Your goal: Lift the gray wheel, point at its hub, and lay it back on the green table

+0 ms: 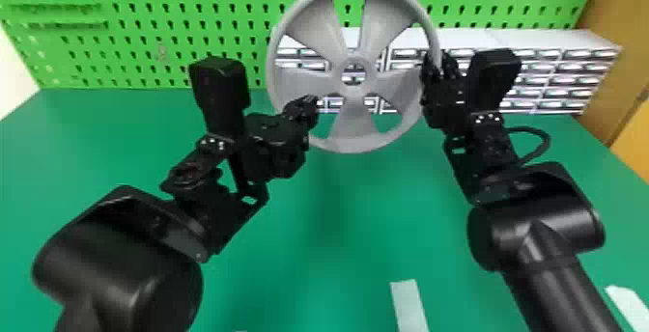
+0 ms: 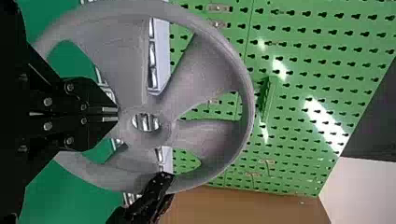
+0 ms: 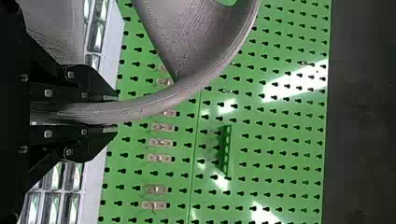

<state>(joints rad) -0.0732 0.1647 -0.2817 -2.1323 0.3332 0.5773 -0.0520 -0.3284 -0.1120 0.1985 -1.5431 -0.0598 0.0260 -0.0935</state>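
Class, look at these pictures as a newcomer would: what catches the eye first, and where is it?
The big gray wheel catches the eye first, held upright above the green table with its rim in the right gripper. Next comes the left gripper, shut and pointing at the wheel near its hub. Behind them stands a bright green pegboard.

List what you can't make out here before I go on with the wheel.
- Contact faces on the gray wheel: covered by the fingers of the right hand, right wrist view.
- Whether the left hand touches the wheel: its tips overlap it, head and left wrist views.
- Drawer cabinets, partly: behind wheel and right hand, head view.
- White strip: cut by head view's bottom edge.
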